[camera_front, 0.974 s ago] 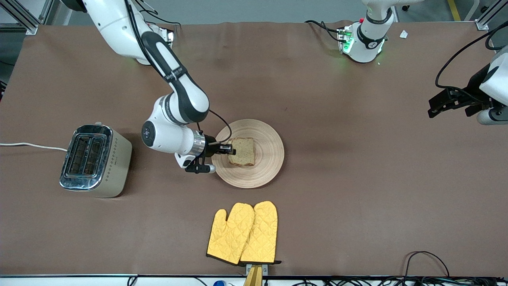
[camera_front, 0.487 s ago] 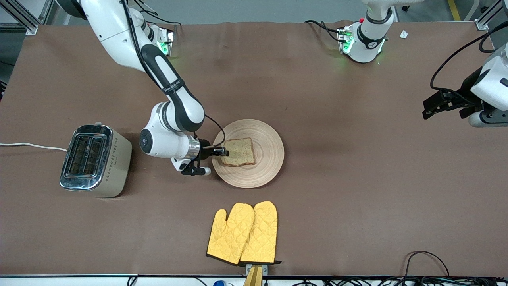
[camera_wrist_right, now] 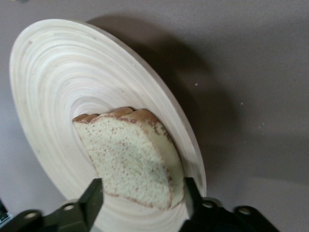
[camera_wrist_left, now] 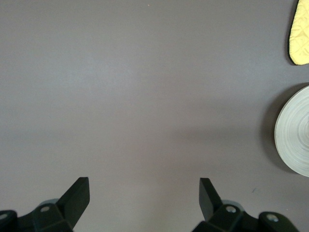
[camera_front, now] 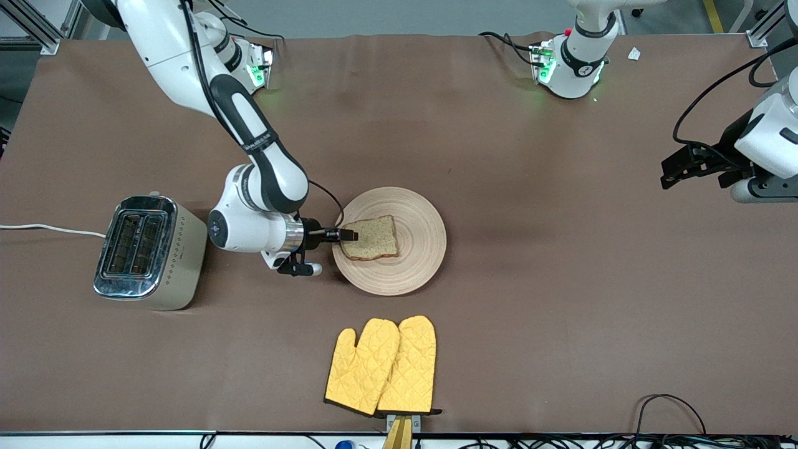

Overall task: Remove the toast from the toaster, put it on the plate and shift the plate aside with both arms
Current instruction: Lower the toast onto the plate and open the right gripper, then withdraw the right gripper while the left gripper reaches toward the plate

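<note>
Robotics lab, staged as a kitchen test. Two white arms (camera_front: 249,125) bolted at the edge of a table (camera_front: 530,280) covered in plain brown cloth, green status lights on the bases (camera_front: 564,62). Aluminium frame posts (camera_front: 37,25) at the corners, grey floor with a yellow line, loose cables (camera_front: 673,411) along the near edge. Household props only: toaster (camera_front: 149,249), wooden plate (camera_front: 424,237), yellow mitts (camera_front: 383,365).
</note>
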